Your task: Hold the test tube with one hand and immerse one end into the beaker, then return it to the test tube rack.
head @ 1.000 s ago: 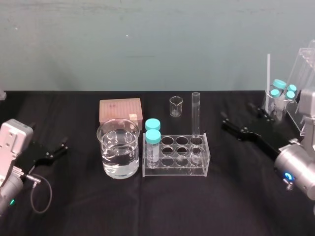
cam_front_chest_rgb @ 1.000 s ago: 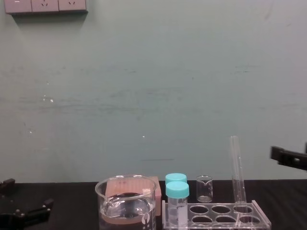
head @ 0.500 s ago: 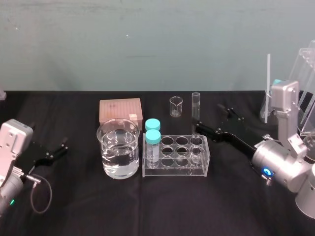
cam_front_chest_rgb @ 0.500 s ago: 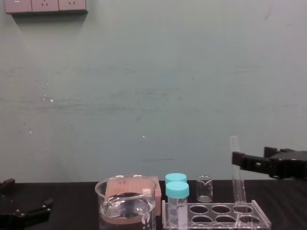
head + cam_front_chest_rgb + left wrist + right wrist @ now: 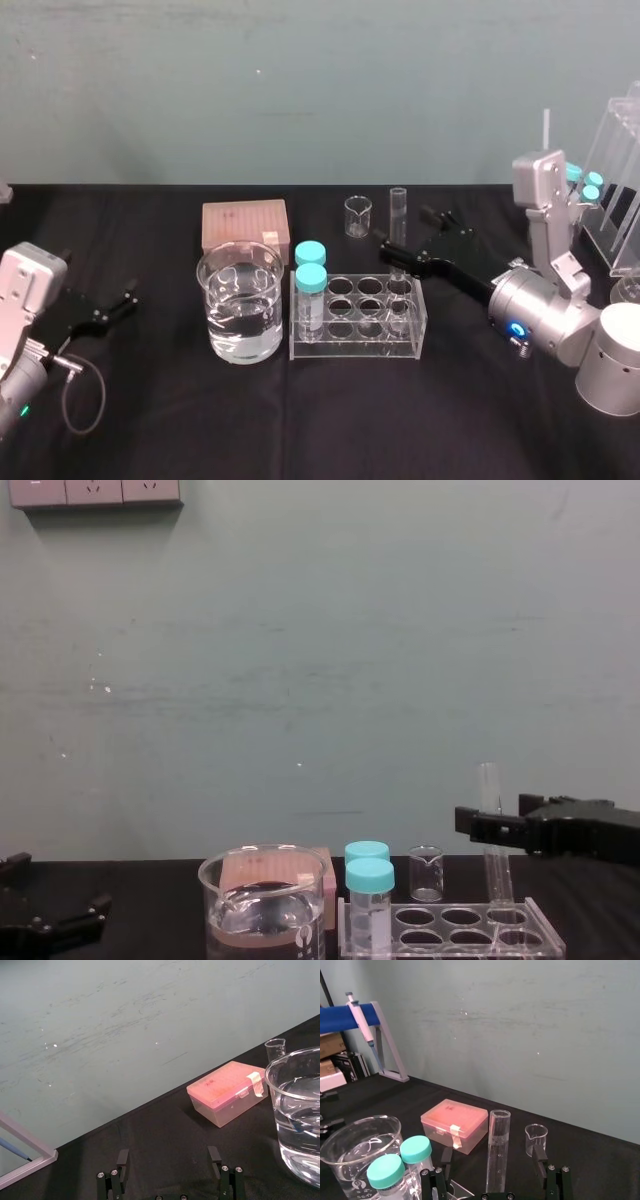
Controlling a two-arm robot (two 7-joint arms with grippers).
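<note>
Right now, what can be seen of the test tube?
The test tube is long, thin, clear glass, open on top, apparently empty. It stands upright in a hole at the right end of the clear rack. The right gripper has open fingers either side of it, not visibly touching.

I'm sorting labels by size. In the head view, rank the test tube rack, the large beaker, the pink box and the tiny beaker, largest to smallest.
1-2. test tube rack and beaker: too close to rank; the rack is wider, the beaker taller.
3. pink box, farther back.
4. tiny beaker, clearly smallest.
</note>
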